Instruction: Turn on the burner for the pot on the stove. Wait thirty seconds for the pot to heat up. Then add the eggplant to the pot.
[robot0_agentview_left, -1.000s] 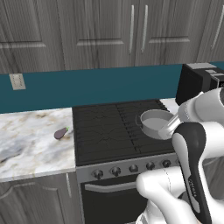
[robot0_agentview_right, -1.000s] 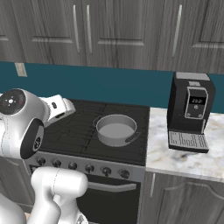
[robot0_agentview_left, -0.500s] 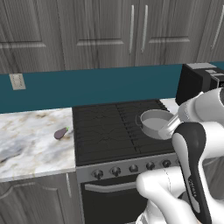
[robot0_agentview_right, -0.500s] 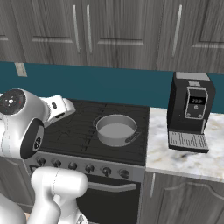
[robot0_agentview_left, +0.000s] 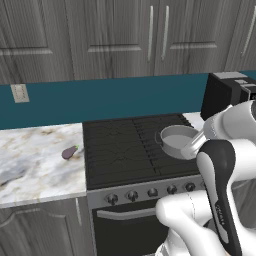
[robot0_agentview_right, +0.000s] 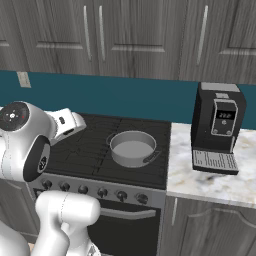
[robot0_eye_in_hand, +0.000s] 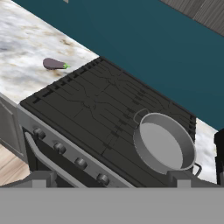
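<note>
The gripper hangs above the stove's front edge with its jaws spread wide and nothing between them, its two grey fingertips low in the hand view. The pot sits empty on the burner at the cooktop's front right corner, beside the coffee machine. The eggplant lies on the marble worktop just left of the stove, near the worktop's right edge and well apart from the pot.
</note>
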